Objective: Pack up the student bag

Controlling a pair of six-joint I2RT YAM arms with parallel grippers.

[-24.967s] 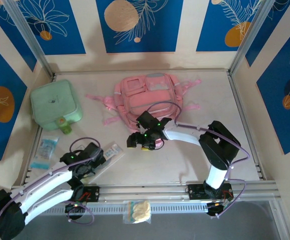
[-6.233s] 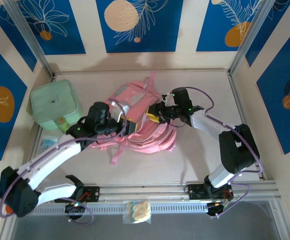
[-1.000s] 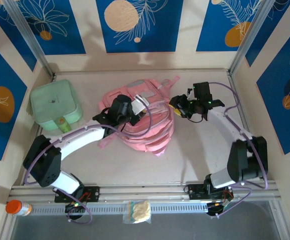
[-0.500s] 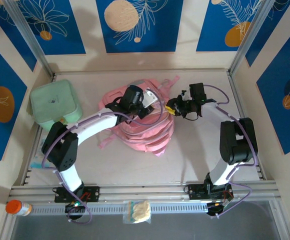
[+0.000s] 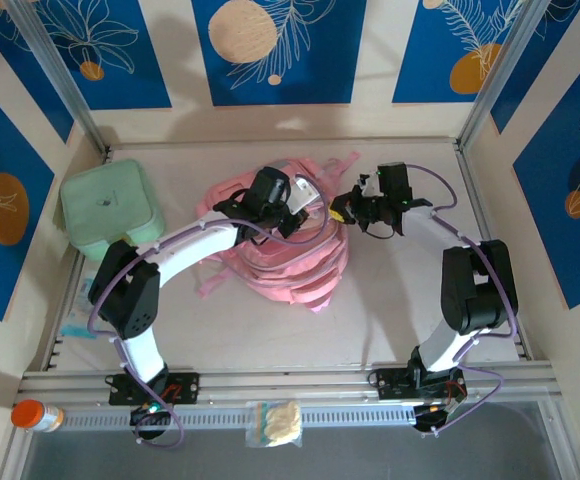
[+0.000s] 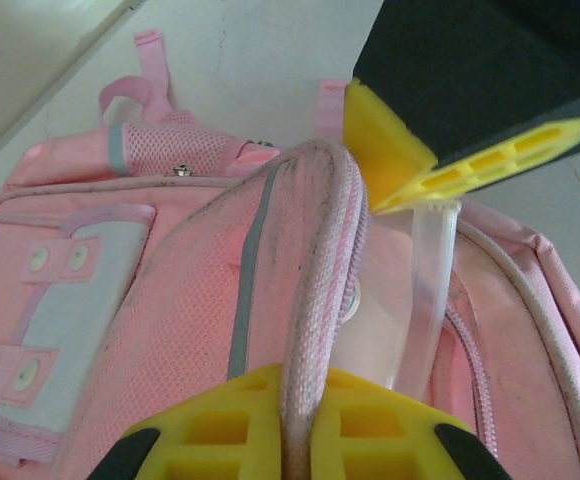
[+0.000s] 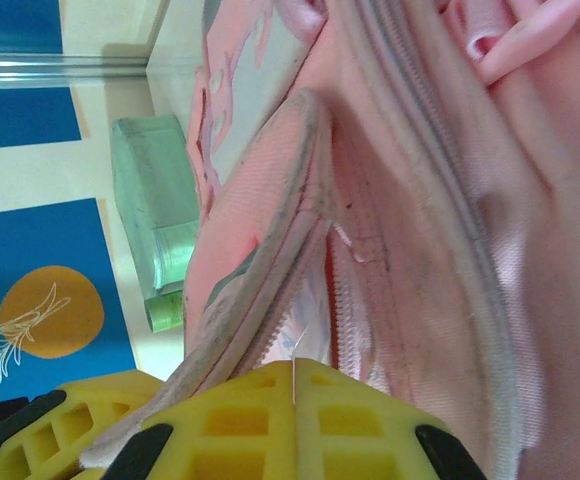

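Left gripper now tight on student bag [image 5: 292, 268]

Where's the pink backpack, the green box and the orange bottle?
student bag [image 5: 295, 268], top view, lower folded side.
green box [image 5: 108, 210], top view, middle of its lid.
orange bottle [image 5: 32, 414], top view, its body.

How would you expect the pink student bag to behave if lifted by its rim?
Probably floppy: the student bag lies slumped in folds, so it should sag. Its loose straps would likely dangle and snag.
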